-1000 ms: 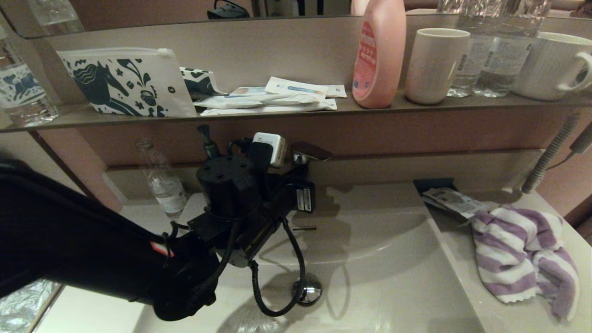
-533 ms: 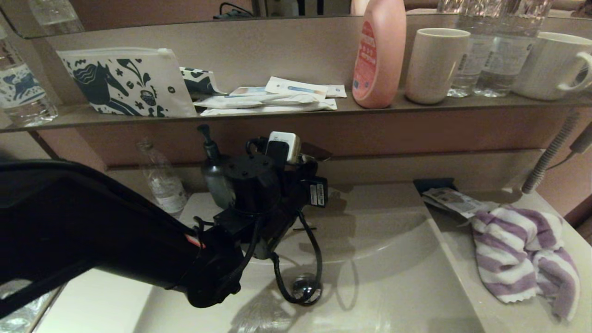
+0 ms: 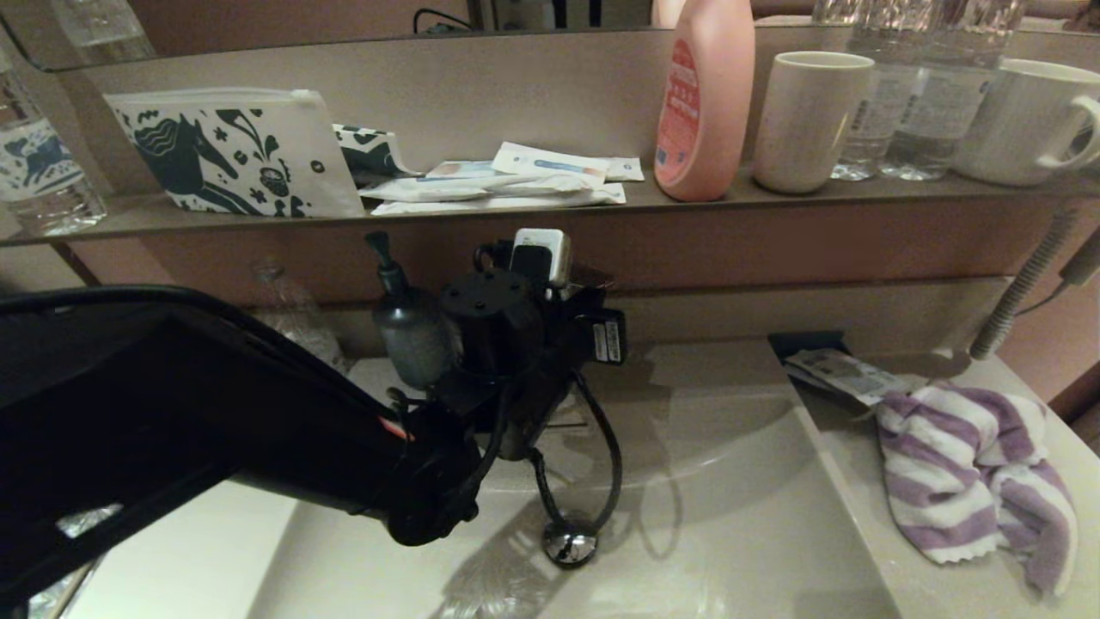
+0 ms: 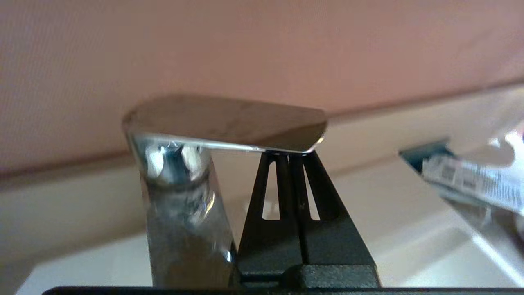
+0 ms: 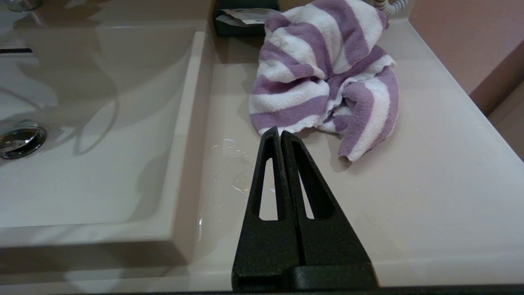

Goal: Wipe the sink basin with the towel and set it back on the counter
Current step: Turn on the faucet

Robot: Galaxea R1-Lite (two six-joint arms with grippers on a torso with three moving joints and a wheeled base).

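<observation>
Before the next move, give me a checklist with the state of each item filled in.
1. Towel within reach on the counter, free of other things: ok, it lies bunched to the right of the basin.
2. Right gripper ready to grasp: not ok, fingers shut, tips just short of the towel.
3. Left gripper clear of the faucet lever: not ok, its shut tips sit right under the lever's edge; contact cannot be told.
4. Sink basin free of loose objects: ok, only the drain plug shows.
5. Water running: cannot tell; droplets lie on the counter near the basin's edge.
</observation>
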